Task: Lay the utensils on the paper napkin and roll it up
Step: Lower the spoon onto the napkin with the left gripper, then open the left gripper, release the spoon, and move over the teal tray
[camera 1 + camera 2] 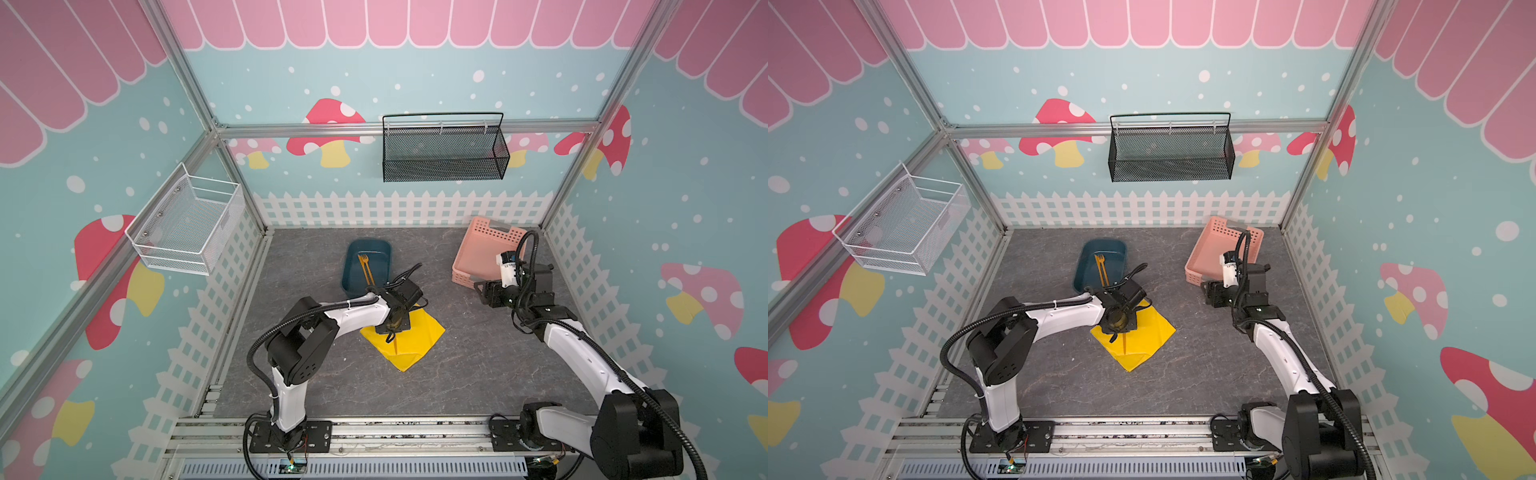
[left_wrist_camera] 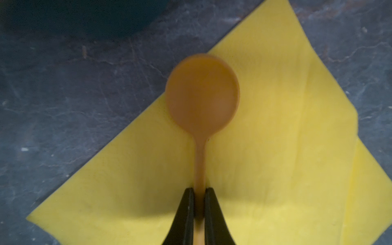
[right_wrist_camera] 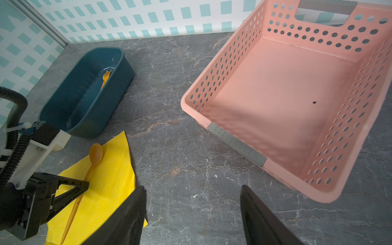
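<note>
The spoon (image 2: pixel 201 95) is the only utensil I have at the paper napkin (image 2: pixel 275 148). Its handle runs along the yellow sheet. Its round bowl sits at the sheet's edge on the side facing the dark blue tub (image 1: pixel 384 249) and partly overhangs the table (image 1: pixel 457 374). In the right wrist view it looks laid flat, but I cannot tell for certain that it rests fully on the paper. My left end effector (image 2: pixel 199 189) is clenched on the spoon's handle, one finger on each side, so I judge this piece delivered but not yet let go.

The fork (image 1: pixel 364 260) lies inside the tub, and a second slim orange piece (image 1: pixel 371 277) lies just beside it. I take that for the knife, though it is too small to be sure. By my count, one of three utensils is at the napkin and two wait in the tub.

The napkin lies spread on the table just beside the tub, creased and with one side doubled over. No roll is begun, so that whole half of the job is left.

My right end effector (image 3: pixel 192 188) hangs released and empty above bare table, between the napkin and the pink basket (image 3: pixel 212 70), which holds nothing. I judge the task about a quarter through: what is left is to release the spoon, fetch the fork and knife, then roll.
</note>
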You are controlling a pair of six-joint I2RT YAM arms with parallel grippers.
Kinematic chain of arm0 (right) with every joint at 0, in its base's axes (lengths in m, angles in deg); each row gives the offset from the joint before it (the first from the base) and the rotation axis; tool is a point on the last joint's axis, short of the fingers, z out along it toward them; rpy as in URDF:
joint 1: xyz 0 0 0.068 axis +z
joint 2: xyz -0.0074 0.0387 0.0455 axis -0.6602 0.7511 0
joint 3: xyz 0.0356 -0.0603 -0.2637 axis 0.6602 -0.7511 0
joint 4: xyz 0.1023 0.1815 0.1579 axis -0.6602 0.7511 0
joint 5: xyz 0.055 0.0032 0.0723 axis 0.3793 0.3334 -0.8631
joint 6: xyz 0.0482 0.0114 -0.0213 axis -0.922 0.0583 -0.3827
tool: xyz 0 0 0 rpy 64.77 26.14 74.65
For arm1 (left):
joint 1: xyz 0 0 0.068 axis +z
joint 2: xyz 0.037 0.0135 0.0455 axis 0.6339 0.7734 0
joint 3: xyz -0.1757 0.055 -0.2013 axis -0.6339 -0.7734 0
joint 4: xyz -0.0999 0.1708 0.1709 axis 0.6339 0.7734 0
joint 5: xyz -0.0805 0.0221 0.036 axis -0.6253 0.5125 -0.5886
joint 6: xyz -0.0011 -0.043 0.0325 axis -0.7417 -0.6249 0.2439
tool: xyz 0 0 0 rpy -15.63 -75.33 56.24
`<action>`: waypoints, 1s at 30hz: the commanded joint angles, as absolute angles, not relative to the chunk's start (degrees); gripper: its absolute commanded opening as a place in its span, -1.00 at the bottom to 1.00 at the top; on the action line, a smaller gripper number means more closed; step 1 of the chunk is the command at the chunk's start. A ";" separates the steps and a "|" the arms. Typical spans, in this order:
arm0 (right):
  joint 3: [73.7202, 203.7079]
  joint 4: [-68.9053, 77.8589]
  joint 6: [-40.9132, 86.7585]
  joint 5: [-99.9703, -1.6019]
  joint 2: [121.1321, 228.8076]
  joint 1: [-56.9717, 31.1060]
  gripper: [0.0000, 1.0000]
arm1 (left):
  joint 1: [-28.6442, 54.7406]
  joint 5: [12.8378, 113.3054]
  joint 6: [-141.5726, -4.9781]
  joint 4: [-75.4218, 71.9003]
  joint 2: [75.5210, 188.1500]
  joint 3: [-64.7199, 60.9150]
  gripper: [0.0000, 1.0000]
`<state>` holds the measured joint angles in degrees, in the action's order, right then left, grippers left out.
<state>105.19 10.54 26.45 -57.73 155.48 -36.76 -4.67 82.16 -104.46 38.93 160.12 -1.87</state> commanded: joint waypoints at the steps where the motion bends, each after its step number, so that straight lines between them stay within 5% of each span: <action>1: 105.63 11.30 27.35 -58.30 154.28 -36.51 0.43 | -4.96 83.70 -105.80 38.54 161.23 -1.04 -0.76; 30: 107.75 13.06 27.26 -57.96 153.60 -36.53 0.43 | -4.30 87.17 -102.42 44.87 152.25 5.12 -0.53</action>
<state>106.15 12.00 26.45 -57.71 154.72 -36.76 -4.63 84.52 -103.72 42.47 155.14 2.41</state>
